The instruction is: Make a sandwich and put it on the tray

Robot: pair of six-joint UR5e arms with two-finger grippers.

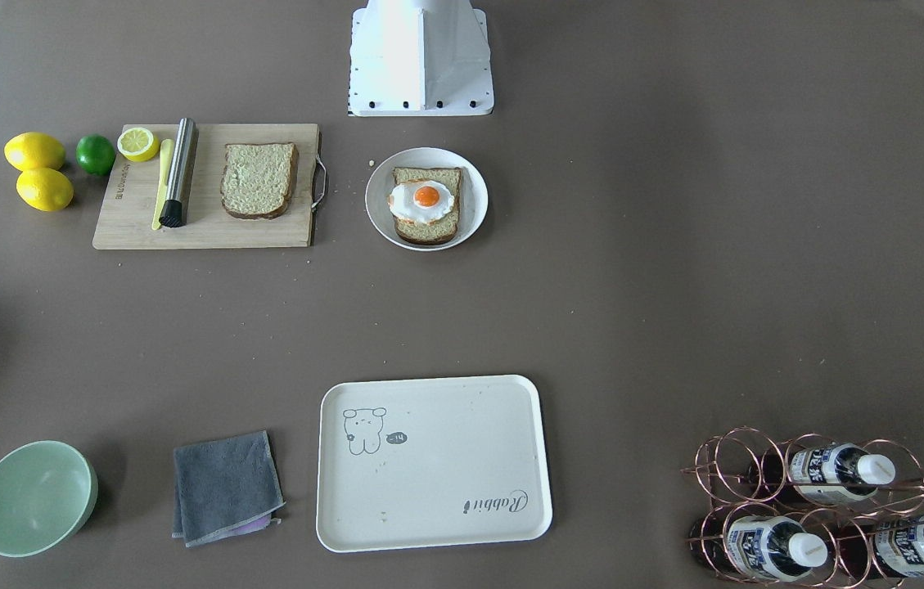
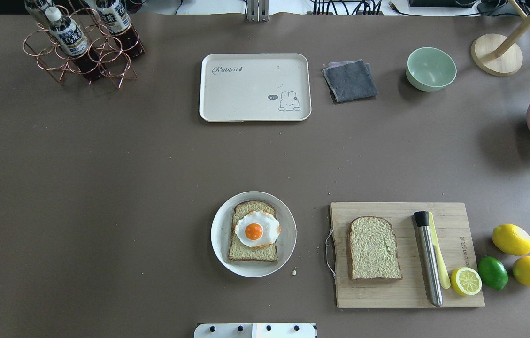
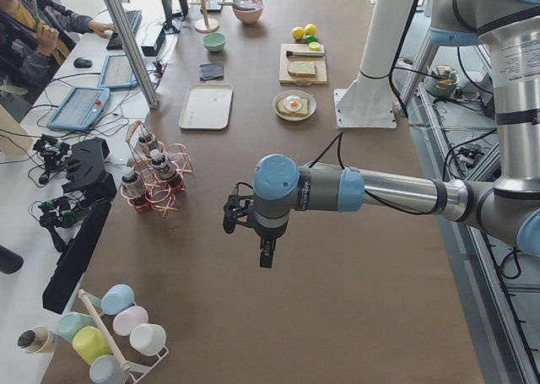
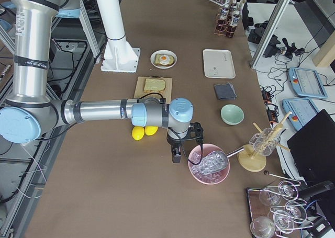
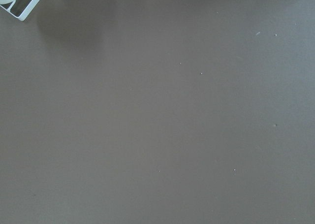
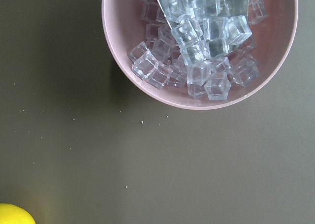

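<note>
One bread slice (image 2: 249, 254) lies on a round white plate (image 2: 220, 244) with the fried egg (image 2: 255, 229) on top of it. A second bread slice (image 2: 373, 249) lies bare on the wooden cutting board (image 2: 387, 295) to the right. The cream tray (image 2: 246, 84) with "Rabbit" script sits empty at the table's far side. My left gripper (image 3: 264, 253) hangs over bare table far to the left, seen only in the exterior left view. My right gripper (image 4: 177, 155) hangs beside the pink ice bowl (image 4: 209, 165), seen only in the exterior right view. I cannot tell whether either is open.
A steel muddler (image 2: 428, 257) and a half lemon (image 2: 465, 280) are on the board, a lime (image 2: 492, 272) and two lemons (image 2: 511, 239) by it. A grey cloth (image 2: 350, 80) and green bowl (image 2: 431, 68) sit right of the tray. A copper bottle rack (image 2: 81, 44) stands far left.
</note>
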